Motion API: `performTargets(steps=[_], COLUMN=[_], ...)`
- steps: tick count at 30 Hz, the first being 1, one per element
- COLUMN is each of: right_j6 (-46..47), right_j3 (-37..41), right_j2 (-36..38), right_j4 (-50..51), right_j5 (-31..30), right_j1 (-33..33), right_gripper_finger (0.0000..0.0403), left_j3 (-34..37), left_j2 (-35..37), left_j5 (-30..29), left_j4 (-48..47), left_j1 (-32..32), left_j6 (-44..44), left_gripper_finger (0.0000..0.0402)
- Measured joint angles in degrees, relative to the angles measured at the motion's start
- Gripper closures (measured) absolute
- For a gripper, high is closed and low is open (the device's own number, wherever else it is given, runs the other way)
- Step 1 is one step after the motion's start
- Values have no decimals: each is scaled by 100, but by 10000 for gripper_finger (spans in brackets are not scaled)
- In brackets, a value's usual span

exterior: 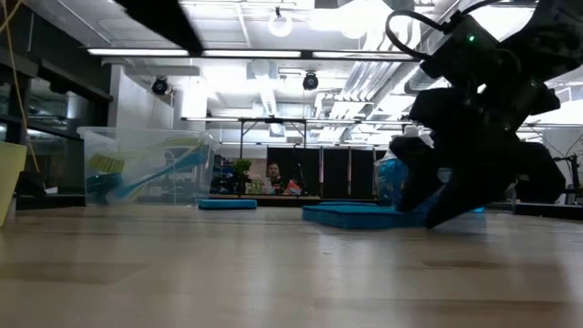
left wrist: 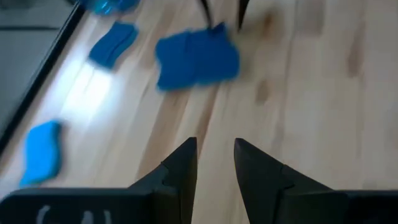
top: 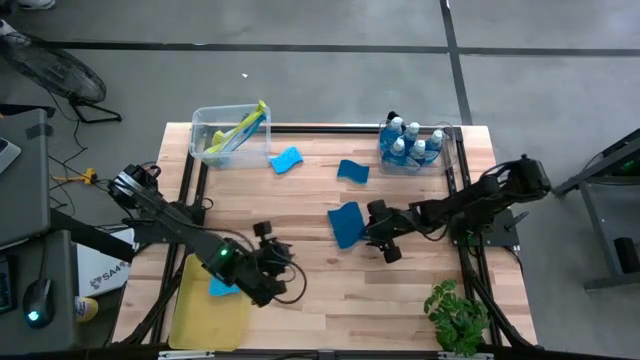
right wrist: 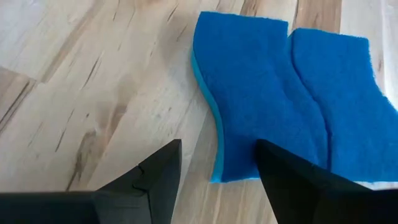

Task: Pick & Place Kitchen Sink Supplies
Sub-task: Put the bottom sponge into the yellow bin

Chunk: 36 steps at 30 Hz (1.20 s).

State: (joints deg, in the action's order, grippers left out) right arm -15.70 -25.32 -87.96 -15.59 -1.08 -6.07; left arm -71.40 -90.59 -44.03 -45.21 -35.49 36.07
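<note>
Item 1. Potted green plant (top: 456, 313), set at the table's near right corner.

Item 2. Yellow tray (top: 205, 318), laid at the near left edge of the wooden table (top: 320, 300). One blue sponge (top: 222, 288) is seen on the tray's far end, partly hidden by the left arm.

Item 3. Left gripper (top: 283, 266), held high just right of the tray. Its fingers (left wrist: 183, 168) are parted by a narrow gap and nothing is seen between them.

Item 4. Right gripper (top: 380, 236), placed at mid-table, just right of a pair of sponges (right wrist: 292, 93) lying side by side with edges touching. The fingers (right wrist: 158, 177) are spread apart and nothing is clasped; one fingertip is seen at the near edge of the closest sponge, the other over bare wood. Whether the sponge is touched cannot be told.

Item 5. Two single sponges farther back: one (top: 352, 171) right of centre, one (top: 286, 160) left of centre, each lying flat and well apart from the pair.

Item 6. Clear bin (top: 203, 130) at the far left corner, in which yellow-green-handled dish brushes (top: 240, 130) are leaned.

Item 7. Clear bin (top: 447, 135) at the far right, in which blue soap bottles (top: 408, 143) with white caps are stood upright, crowded together.
</note>
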Motion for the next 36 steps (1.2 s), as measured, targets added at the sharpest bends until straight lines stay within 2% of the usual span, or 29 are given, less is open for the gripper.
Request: performTargets(steps=[3,7,11,17,22,29,36], right_j6=[17,30,76,171,187,185,168], right_j3=[-2,-2,-2,-11,-11,-2,0], right_j2=[-38,-44,-44,-47,-51,-51,-53], right_j4=[-55,-7,37,93,100,118,122], right_j5=[-37,-178,-219,-329,-532,-888,-955], right_j1=[0,0,0,2,0,2,2], right_gripper_finger=[203,204,210,234,263,309,370], left_j3=[358,1008,1566,1990,1996,1996,1996], left_j2=[0,0,0,-4,-4,-4,-4], left_j5=[269,1000,1644,2505,2874,2706,2663], left_j4=[1275,3105,4176,4634,5032,5152,5236], left_j1=[325,914,1454,2008,2205,2200,2199], left_j6=[-706,-1602,-1824,-1717,-1788,-1782,-1763], left_gripper_finger=[300,300,301,301,301,301,301])
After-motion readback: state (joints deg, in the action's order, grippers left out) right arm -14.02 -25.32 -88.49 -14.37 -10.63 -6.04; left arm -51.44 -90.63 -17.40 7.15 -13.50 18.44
